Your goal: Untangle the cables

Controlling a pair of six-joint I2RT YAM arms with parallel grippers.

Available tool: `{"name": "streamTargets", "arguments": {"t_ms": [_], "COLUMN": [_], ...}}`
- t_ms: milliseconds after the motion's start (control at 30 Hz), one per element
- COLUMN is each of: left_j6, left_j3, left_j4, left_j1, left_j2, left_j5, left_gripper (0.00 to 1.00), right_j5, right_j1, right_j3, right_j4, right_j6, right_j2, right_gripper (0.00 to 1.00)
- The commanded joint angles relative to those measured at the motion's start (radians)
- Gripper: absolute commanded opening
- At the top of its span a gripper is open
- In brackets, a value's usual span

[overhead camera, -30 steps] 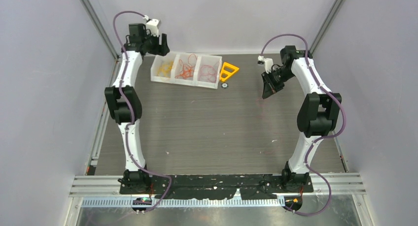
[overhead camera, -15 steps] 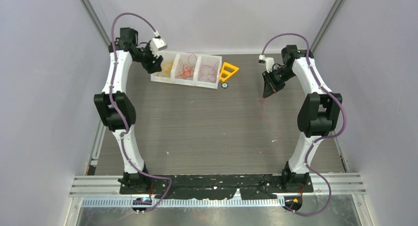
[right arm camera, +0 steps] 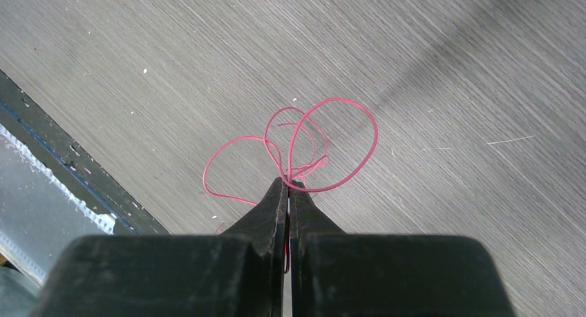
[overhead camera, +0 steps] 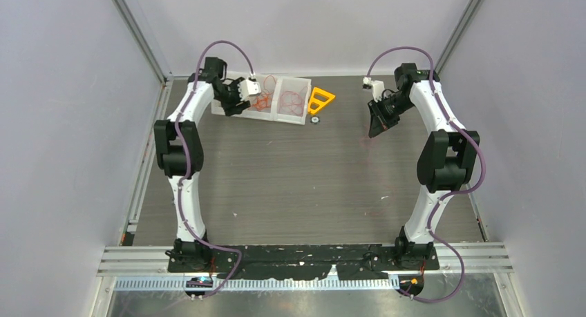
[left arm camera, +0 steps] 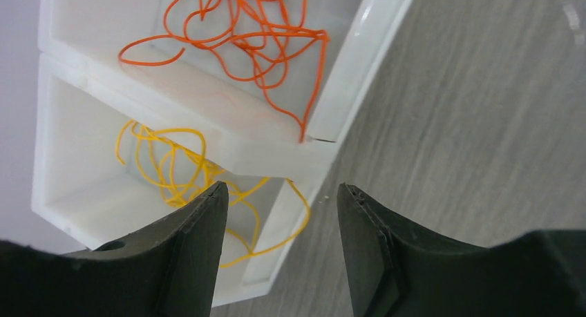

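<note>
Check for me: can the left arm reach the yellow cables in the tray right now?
Probably yes. The left gripper hangs open just above the yellow cables in the end compartment of the tray, with nothing between its fingers and them. One loop even spills over the wall.

Matt woodgrain table (overhead camera: 290, 179), plastic tray (left arm camera: 207, 117) (glossy white)

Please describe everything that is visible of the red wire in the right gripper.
The red wire is very thin and pinkish red, bent into several overlapping loops. The right gripper pinches it where the loops meet, jaws shut. The loops fan out beyond its tips over the grey table; whether they touch it is unclear.
</note>
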Motion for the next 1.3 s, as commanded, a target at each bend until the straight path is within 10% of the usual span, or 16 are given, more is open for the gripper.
{"name": "streamTargets", "arguments": {"t_ms": [0, 533, 1267], "left_j6": [0.039, 0.115, 0.222], "left_j3": [0.002, -0.012, 0.028], "left_j4": [0.186, 0.167, 0.055], "left_j1": [0.002, 0.012, 0.021], "left_j2": [0.035, 0.060, 0.036], "left_j5": [-0.129, -0.142, -0.076], "left_gripper": [0.58, 0.37, 0.56], "right_j5": [0.005, 0.020, 0.025], "right_j1": [0.000, 0.000, 0.000], "right_j3": [0.002, 0.035, 0.059], "right_j4": [-0.014, -0.018, -0.032], "right_j6": [0.006, 0.007, -0.002], "right_j2": [-0.045, -0.013, 0.000], "right_gripper": [0.06, 0.05, 0.05]}}
